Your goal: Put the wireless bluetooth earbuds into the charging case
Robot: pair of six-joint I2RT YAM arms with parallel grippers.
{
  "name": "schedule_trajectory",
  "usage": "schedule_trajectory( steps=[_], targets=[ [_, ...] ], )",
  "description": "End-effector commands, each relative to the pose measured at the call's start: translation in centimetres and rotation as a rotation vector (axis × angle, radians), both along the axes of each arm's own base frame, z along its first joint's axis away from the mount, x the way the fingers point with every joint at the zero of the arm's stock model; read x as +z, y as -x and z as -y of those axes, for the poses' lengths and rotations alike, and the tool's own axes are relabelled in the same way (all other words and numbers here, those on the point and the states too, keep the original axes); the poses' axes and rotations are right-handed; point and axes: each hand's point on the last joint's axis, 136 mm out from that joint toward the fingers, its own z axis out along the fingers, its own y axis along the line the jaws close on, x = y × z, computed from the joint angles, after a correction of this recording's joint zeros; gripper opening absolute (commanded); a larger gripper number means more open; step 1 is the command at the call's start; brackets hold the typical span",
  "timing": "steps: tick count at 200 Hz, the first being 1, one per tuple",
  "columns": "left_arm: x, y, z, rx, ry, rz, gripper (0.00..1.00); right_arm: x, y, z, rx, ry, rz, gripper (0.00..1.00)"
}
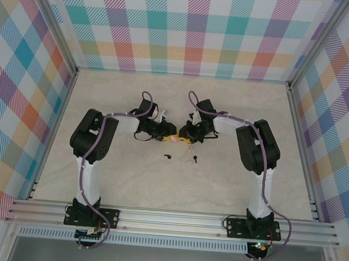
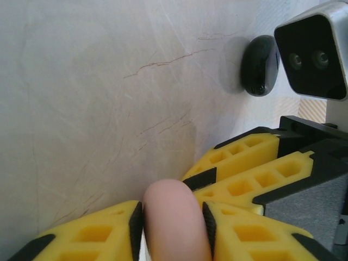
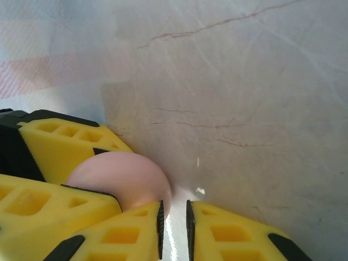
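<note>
**Gripper and Case Status**

Top external: The left gripper (image 1: 164, 136) and right gripper (image 1: 183, 137) meet tip to tip at the pink charging case (image 1: 172, 139), mid-table (image 1: 104, 94). Two black earbuds (image 1: 167, 157) and two pale earbuds (image 1: 189, 162) lie loose near the case, on the side of the arm bases.

Left wrist: The left jaws are clamped on two sides of the pink charging case. A black charging case (image 2: 260, 65) lies well apart from it.

Right wrist: The right jaws are closed to a thin slit, with nothing discernible inside. The pink charging case sits just beside one finger.

The left arm (image 1: 92, 137) and right arm (image 1: 257, 145) are wearing black joints, white tubes and purple cables (image 1: 104, 127); yellow fingers (image 2: 92, 236) are showing rectangular pockets.
</note>
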Motion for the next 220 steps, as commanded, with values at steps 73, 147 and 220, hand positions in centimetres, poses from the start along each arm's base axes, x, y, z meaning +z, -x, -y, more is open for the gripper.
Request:
schedule_trajectory(
  steps=[73,147,220],
  targets=[
    [-0.6,1.4,-0.3,-0.033,-0.082,-0.007,0.32,-0.2,0.4,0.5,-0.008,0.040,0.003,0.26],
    [-0.2,1.4,-0.8,-0.034,-0.118,0.007,0.36,0.1,0.4,0.8,-0.009,0.057,0.012,0.28],
    [0.0,1.4,-0.6,-0.030,-0.095,0.003,0.21,0.5,0.5,1.0,-0.014,0.056,0.026,0.29]
  ],
)
